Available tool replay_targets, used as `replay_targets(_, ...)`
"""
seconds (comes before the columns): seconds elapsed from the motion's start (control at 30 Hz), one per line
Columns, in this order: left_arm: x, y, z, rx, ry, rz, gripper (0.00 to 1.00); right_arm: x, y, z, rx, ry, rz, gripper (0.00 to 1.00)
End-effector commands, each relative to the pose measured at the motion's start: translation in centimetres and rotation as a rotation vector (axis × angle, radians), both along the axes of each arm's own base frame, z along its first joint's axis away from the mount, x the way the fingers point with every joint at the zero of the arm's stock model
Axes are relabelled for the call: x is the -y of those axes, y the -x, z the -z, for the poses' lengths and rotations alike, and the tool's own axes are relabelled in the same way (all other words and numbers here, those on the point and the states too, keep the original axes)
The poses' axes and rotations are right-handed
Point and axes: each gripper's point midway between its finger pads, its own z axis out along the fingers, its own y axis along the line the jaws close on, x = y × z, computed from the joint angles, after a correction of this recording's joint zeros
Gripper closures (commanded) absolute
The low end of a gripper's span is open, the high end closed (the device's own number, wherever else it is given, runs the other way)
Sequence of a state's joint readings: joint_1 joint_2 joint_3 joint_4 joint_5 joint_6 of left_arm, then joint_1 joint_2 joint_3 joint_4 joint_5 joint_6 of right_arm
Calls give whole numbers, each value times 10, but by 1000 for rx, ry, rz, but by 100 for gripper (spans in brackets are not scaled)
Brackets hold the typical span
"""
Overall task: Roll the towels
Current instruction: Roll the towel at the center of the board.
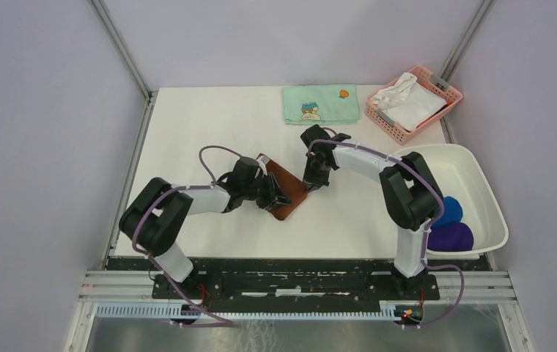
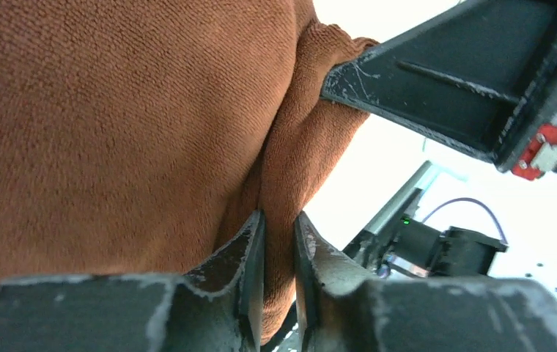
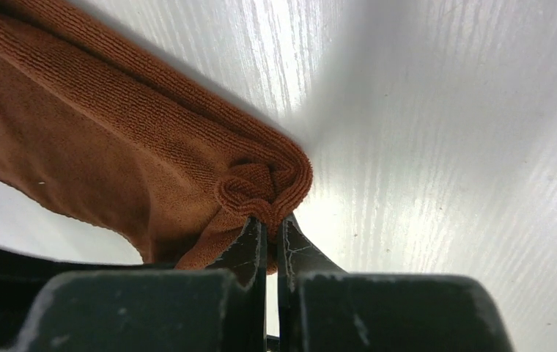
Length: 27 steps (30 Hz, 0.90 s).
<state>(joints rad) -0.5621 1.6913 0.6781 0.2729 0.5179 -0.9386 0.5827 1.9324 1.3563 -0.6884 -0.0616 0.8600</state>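
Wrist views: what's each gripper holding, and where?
Both pinch the rust-brown towel: left gripper on a fold of cloth, right gripper on its bunched corner.

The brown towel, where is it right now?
From above, the brown towel lies mid-table, pinched between the left claw and the right claw.

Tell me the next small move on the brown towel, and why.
Probably turn both wrists together to start curling the pinched edge over. The right gripper is shut on a bunched corner of the rust-brown towel, the left gripper pinches a fold of it, and the cloth is not yet rolled.
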Motion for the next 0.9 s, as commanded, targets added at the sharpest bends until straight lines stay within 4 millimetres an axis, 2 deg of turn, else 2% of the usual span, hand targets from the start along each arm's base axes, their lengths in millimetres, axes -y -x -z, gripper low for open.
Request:
replay_targets(0.0, -17, 2, -12, 181, -221, 22, 70, 33, 7, 9, -46, 164, -5, 100)
replay_targets(0.13, -17, -1, -43, 399, -373, -18, 55, 35, 6, 6, -54, 181, 0, 99)
replay_targets(0.27, -13, 3, -66, 580, -495, -25, 44, 33, 7, 7, -71, 180, -3, 99)
replay_targets(0.43, 13, 21, -85, 808, -628, 47, 40, 28, 8, 9, -88, 162, -3, 99)
replay_targets(0.53, 31, 32, -83, 916, -708, 115, 40, 28, 8, 9, -95, 163, -8, 99)
replay_targets(0.63, 43, 35, -71, 993, -820, 183, 40, 27, 9, 9, -101, 158, -13, 99)
replay_targets(0.87, 59, 31, -43, 1114, -1063, 275, 41, 27, 11, 9, -113, 156, -25, 99)
